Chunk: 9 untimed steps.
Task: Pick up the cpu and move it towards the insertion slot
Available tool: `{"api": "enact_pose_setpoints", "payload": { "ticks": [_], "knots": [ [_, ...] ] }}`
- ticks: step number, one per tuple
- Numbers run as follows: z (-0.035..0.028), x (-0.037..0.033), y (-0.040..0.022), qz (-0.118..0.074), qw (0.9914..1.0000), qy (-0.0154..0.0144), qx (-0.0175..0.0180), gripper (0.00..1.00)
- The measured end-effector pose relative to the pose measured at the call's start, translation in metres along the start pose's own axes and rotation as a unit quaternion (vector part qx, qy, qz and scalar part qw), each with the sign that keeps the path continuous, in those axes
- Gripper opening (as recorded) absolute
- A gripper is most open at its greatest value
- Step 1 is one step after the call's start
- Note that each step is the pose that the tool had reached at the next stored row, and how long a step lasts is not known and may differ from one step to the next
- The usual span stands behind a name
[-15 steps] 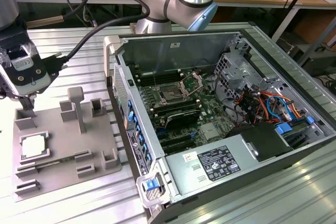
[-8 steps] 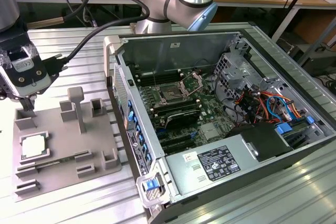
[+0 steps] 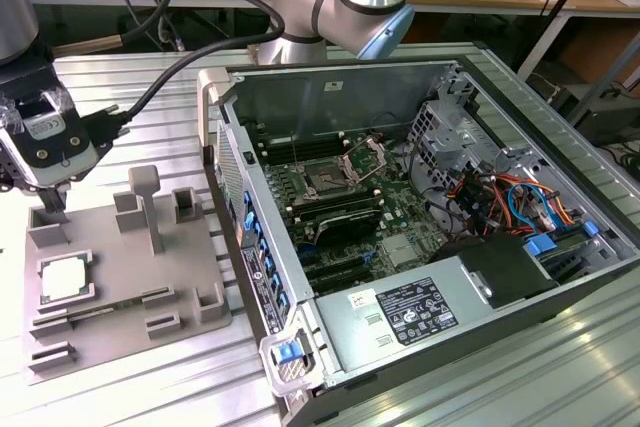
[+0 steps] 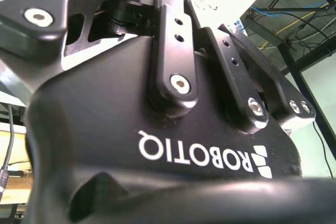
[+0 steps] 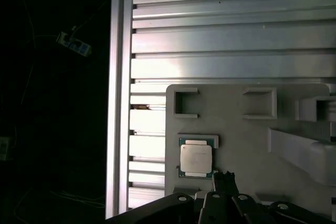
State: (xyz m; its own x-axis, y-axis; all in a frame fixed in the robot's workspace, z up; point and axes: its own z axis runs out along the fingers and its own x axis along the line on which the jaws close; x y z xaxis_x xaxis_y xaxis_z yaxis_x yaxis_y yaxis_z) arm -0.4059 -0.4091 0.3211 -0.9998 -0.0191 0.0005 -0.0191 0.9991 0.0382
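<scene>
- The gripper (image 3: 55,209) hangs at the upper left of the exterior view, over the upper left corner of the grey fixture plate (image 3: 110,347). It carries no cpu, and it is closed.
- The cpu (image 3: 65,278) lies flat in its shallow seat on that plate. It is lower in the frame than the gripper, near it but untouched. In the first wrist view the cpu (image 5: 196,159) sits close beside the gripper's end.
- The chip is square, so it has no long axis. Its sides run parallel to the plate's edges.
- The insertion slot (image 3: 325,180) lies well apart toward the exterior view's right, inside the open computer case (image 3: 330,97). Its retention plate (image 3: 366,155) is lifted.
- Between cpu and slot stand the fixture's upright posts (image 3: 146,209) and the case's near wall (image 3: 235,177). The room above them looks open.
</scene>
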Motion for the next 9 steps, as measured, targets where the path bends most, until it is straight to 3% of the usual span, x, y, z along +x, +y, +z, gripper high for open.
{"api": "enact_pose_setpoints", "payload": {
  "ticks": [9],
  "knots": [
    [0.0019,0.0000,-0.0001,0.000,1.00000,0.0000,0.0000,0.11]
  ]
}}
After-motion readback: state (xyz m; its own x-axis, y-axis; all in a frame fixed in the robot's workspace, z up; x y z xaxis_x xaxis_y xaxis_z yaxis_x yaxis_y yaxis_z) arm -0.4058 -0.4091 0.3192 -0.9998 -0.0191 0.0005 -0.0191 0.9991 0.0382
